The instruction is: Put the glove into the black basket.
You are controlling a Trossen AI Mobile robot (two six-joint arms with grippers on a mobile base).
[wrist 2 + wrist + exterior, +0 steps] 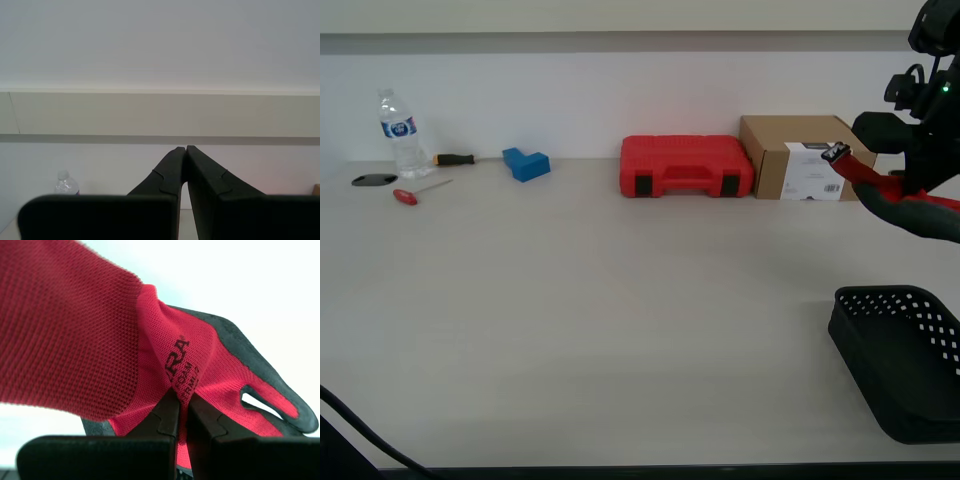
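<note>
Glove pinched in my first hand, fabric bunched between pressed tips; in exterior view it hangs in air at right edge of frame, above surface. Basket sits lower right, below and apart from glove. My second hand pressed together, holding nothing, aimed at wall. Carry glove over basket middle, lower until fingers inside rim, then release; jutting cuff may catch rim.

Red glove held in air, above black basket.
Glove: red knit, dark grey coating, sticking out sideways. Basket: shallow, perforated, upright on table.
</note>
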